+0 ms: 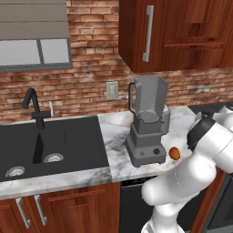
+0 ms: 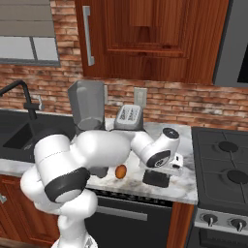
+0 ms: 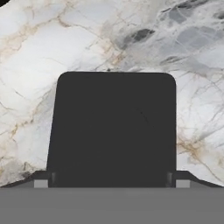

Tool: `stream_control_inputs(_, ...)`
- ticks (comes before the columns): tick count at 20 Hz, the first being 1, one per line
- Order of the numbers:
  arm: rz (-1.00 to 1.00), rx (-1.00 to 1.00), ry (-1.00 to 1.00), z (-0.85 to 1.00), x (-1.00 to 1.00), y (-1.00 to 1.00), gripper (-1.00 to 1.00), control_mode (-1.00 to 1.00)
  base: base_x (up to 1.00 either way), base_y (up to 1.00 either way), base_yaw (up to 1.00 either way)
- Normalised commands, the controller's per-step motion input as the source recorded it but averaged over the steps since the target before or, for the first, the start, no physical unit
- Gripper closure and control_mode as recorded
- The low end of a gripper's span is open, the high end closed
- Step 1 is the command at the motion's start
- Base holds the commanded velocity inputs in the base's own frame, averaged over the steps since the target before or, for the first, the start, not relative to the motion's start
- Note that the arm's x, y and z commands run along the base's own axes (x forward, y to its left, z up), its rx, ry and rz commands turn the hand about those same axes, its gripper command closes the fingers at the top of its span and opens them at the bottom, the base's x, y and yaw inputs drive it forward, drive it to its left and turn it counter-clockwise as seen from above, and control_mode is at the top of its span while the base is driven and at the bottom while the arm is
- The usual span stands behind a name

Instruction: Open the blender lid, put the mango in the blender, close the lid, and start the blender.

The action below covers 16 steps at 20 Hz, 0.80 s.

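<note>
The white marble desk with grey and tan veining runs from a black double sink with a black faucet to a dark stovetop, backed by a red brick wall under reddish wooden cabinets. The white robot arm bends low over the desk's right part.

The grey blender stands upright on the desk near the sink – a square dark-grey base with a small red button and a black knob, carrying a tall tapered translucent grey jar with a side handle. The jar's top is uncovered. A silver two-slot toaster stands behind it, against the wall.

The flat, nearly black square blender lid lies on the marble well to the right of the blender, near the desk's front edge and the stovetop. The hand hangs right over it, its two dark finger tips standing wide, one at each side of the lid's near edge – released, not clamped on it.

The small rounded orange-red mango rests on the desk just beside the blender base's right front corner, between the base and the lid.
</note>
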Motion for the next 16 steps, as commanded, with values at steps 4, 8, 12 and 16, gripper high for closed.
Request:
stream_control_inputs(4,0.00,-0.08,0.00,0.57,-0.07,0.28,-1.00,-1.00,0.00,0.00,0.00)
stream_control_inputs(8,0.00,-0.03,0.01,0.34,-0.18,0.59,-1.00,-1.00,0.00,0.00,0.00)
stream_control_inputs(12,0.02,0.00,0.04,-0.03,-0.13,0.81,-1.00,-1.00,0.00,0.00,0.00)
stream_control_inputs(16,0.15,0.03,0.01,-0.29,-0.13,0.42,-1.00,-1.00,0.00,0.00,0.00)
